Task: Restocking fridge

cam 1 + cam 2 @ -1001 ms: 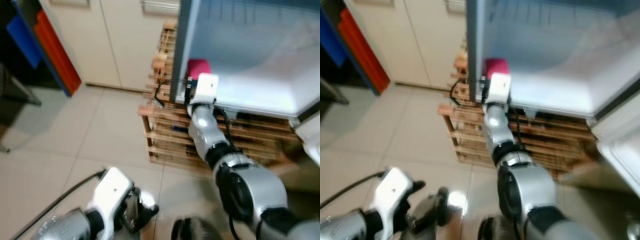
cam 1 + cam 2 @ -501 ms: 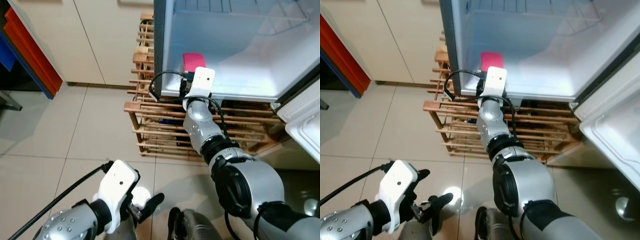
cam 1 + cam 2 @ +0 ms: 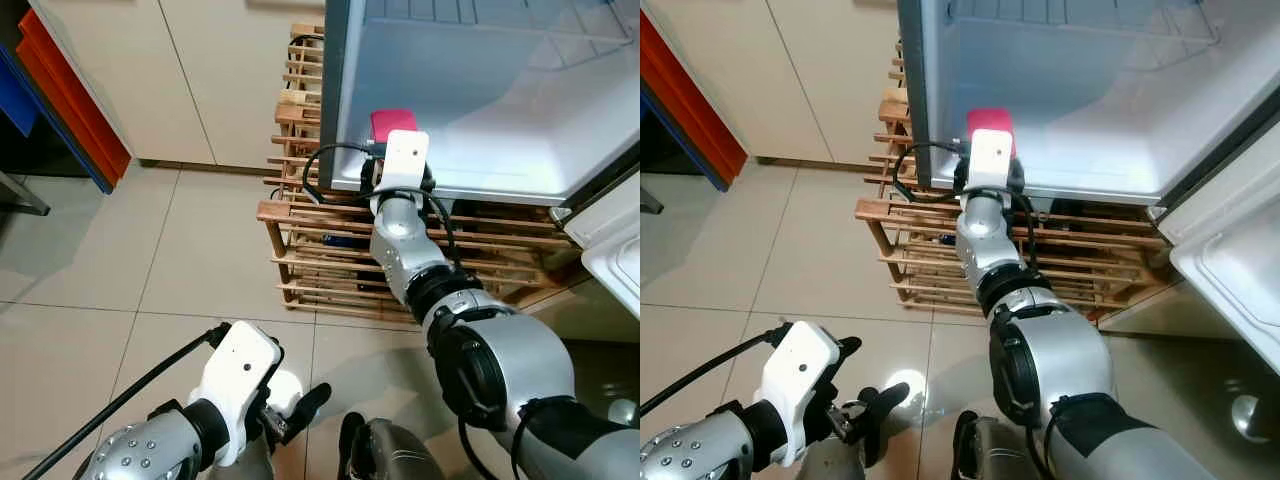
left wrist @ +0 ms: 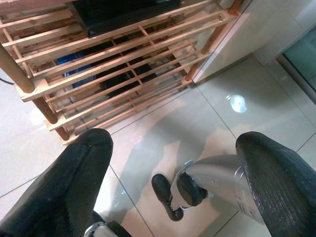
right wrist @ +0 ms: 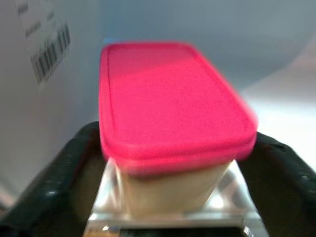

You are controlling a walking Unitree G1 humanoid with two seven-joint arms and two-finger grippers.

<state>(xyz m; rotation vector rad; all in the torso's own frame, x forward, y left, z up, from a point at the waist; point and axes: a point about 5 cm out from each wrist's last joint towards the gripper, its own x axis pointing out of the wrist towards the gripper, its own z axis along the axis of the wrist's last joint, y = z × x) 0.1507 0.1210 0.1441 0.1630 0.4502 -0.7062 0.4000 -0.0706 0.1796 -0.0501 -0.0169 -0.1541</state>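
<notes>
**One container at the fridge lip, placement unfinished**

One item in hand: a rectangular container with a pink lid, clamped between the two black fingers of the right gripper. It sits at the near left corner of the open fridge's white floor, just inside the left wall.

Risks, as I judge them:
- Released this close to the front edge, the box could tip out onto the wooden rack below.
- Lid looks smooth plastic with rounded corners; a sideways knock against the wall might twist it in the grip.
- The cable looping by the wrist could snag on the rack's slats.

Materials: matte pink lid, pale translucent body, glossy fridge lining, slatted raw timber rack, shiny cream floor tiles.

Left gripper: fingers spread apart, empty, high over the tiles.
</notes>
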